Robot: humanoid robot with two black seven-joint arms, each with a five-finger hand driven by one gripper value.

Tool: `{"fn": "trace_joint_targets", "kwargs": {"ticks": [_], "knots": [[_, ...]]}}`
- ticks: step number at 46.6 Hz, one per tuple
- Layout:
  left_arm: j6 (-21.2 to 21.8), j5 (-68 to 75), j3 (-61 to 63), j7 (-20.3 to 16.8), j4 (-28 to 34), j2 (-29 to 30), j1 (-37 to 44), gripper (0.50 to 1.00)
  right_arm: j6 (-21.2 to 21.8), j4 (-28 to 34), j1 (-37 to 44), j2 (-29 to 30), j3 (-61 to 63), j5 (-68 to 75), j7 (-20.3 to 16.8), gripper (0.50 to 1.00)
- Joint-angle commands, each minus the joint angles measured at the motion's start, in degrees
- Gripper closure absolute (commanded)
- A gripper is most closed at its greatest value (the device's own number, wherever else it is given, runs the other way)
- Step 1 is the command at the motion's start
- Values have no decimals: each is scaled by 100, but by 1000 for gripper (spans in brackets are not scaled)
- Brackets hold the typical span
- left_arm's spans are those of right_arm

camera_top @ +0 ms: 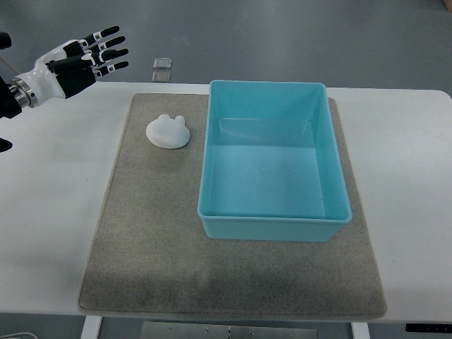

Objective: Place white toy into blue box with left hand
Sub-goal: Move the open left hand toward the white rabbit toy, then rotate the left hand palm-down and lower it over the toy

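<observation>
The left hand point(88, 56), fingers spread and empty, should descend onto the white toy point(168, 131) just left of the blue box point(272, 226), gripping its sides

We see a white toy point(168, 131), small and rounded, with two little bumps like ears along its far edge. It lies flat, just beside the blue box point(272, 159), off the box's left wall and level with its far half, not touching it. The blue box is a light turquoise rectangular tub, open at the top and standing upright, with smooth walls and a pale, bare floor. We find nothing inside the box.
</observation>
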Motion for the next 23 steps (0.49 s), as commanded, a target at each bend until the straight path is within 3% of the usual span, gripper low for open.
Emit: {"fn": "trace_joint_targets", "kwargs": {"ticks": [1,23], "knots": [[0,708,2,-262,-8,66,-89,506,0,0,0,0,0,0,0,564],[0,4023,98,-1422,-298,198,-336,506,0,0,0,0,0,0,0,564]]}}
